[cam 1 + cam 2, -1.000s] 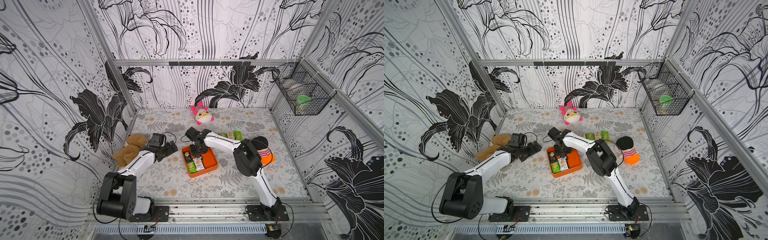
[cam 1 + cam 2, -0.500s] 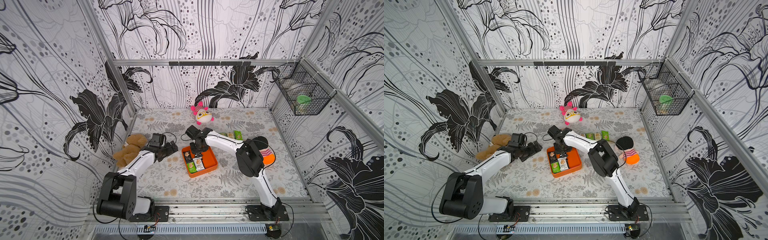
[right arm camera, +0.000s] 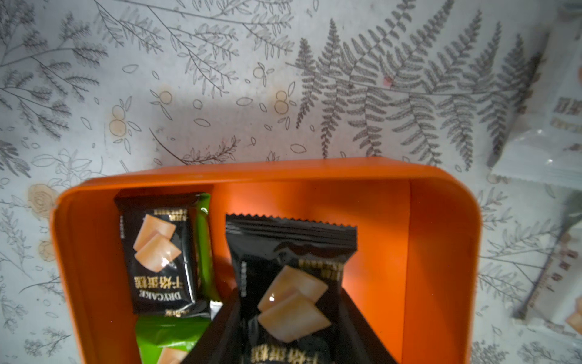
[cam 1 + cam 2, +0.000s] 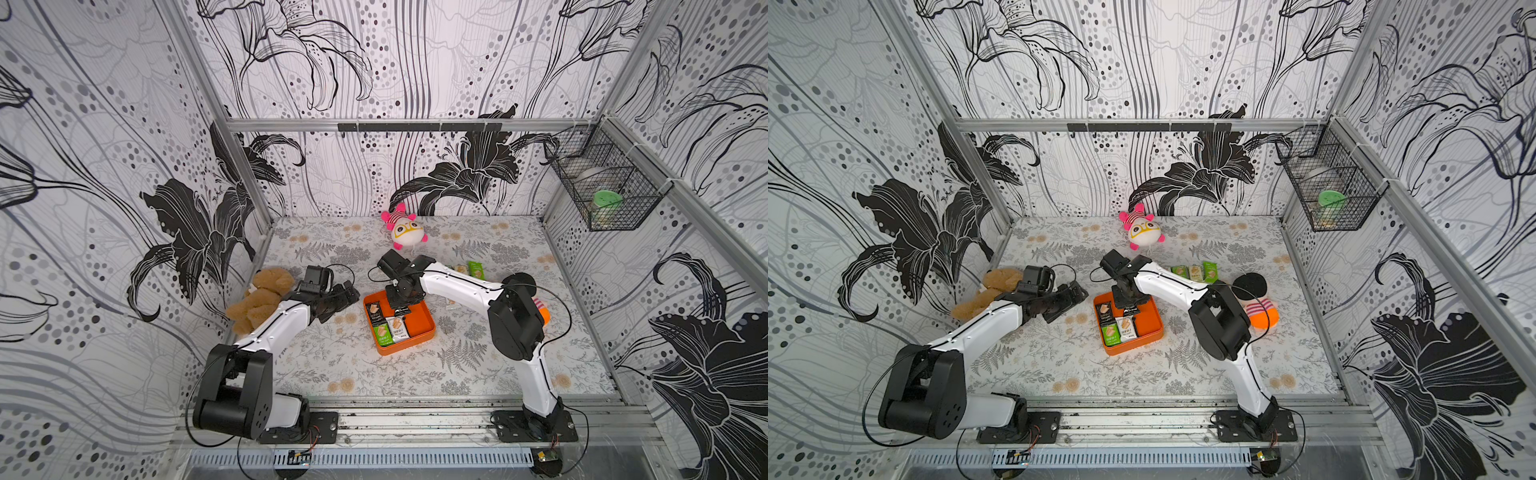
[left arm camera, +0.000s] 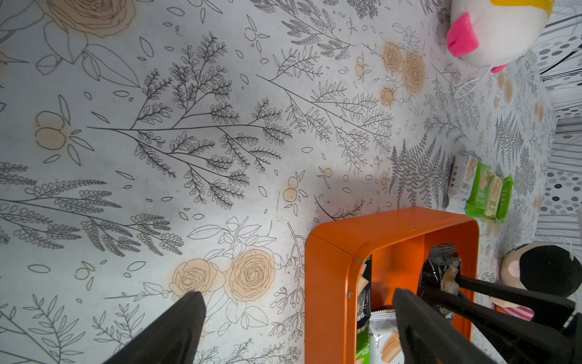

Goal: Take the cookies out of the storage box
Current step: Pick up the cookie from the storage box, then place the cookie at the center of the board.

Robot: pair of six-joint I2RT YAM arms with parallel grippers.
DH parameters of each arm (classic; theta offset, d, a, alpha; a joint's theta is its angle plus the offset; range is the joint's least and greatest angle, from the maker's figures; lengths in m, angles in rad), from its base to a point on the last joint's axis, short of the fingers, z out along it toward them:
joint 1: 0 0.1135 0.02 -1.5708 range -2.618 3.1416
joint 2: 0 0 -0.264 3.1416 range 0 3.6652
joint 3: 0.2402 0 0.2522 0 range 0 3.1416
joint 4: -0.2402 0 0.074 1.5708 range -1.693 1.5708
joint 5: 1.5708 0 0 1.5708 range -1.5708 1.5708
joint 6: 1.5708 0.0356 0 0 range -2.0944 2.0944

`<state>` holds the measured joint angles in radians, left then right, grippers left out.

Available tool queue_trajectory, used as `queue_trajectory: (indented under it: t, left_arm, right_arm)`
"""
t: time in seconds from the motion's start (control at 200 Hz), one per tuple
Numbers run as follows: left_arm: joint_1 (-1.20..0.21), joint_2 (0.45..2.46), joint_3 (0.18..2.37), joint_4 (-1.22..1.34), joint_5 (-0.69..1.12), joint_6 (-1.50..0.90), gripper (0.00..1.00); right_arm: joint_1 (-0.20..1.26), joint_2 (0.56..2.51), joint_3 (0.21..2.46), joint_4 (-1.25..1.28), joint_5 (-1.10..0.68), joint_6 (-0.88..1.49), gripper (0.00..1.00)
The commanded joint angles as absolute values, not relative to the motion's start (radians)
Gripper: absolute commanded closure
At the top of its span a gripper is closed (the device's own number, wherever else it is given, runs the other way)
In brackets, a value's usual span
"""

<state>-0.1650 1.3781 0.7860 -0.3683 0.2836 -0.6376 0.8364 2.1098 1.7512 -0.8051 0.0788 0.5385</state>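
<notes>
The orange storage box (image 4: 420,322) (image 4: 1148,322) sits mid-table. Cookies lie along its left side: a black packet (image 4: 375,312), a green one (image 4: 383,334) and a white one (image 4: 398,328). My right gripper (image 4: 401,308) (image 3: 291,312) points down into the box's back part, shut on another black cookie packet (image 3: 293,283) that hangs above the box floor. My left gripper (image 4: 345,297) (image 5: 297,294) stands open just left of the box, with one finger over the box's near wall (image 5: 327,283). More cookies (image 4: 471,269) (image 4: 1196,272) (image 5: 482,189) lie on the table behind the right arm.
A pink-and-white plush (image 4: 405,230) sits at the back, and a brown teddy (image 4: 259,299) lies by the left wall. A black-and-orange plush (image 4: 1260,307) lies right of the right arm. A black wire basket (image 4: 602,187) hangs on the right wall.
The right arm's elbow has drifted slightly to the right while its gripper stays over the box, shut on the black packet. The left arm has moved slightly toward the box.
</notes>
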Motion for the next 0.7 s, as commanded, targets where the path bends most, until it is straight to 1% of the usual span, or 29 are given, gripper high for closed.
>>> queue_trajectory:
  t: [0.0, 0.165, 0.26, 0.546, 0.696]
  left_arm:
    - [-0.190, 1.403, 0.833, -0.322, 0.296, -0.653, 0.03]
    - [-0.225, 1.448, 0.885, -0.323, 0.286, -0.659, 0.03]
    - [-0.239, 1.470, 0.910, -0.324, 0.281, -0.661, 0.03]
    - [-0.269, 1.513, 0.957, -0.326, 0.263, -0.671, 0.03]
    - [-0.279, 1.525, 0.964, -0.313, 0.256, -0.685, 0.03]
  right_arm:
    - [0.825, 2.012, 1.714, -0.789, 0.091, 0.559, 0.53]
    - [0.779, 1.928, 1.657, -0.774, 0.109, 0.561, 0.54]
    - [0.732, 1.880, 1.580, -0.767, 0.118, 0.552, 0.54]
    - [0.531, 1.752, 1.402, -0.733, 0.132, 0.479, 0.53]
    - [0.425, 1.746, 1.331, -0.698, 0.105, 0.414, 0.53]
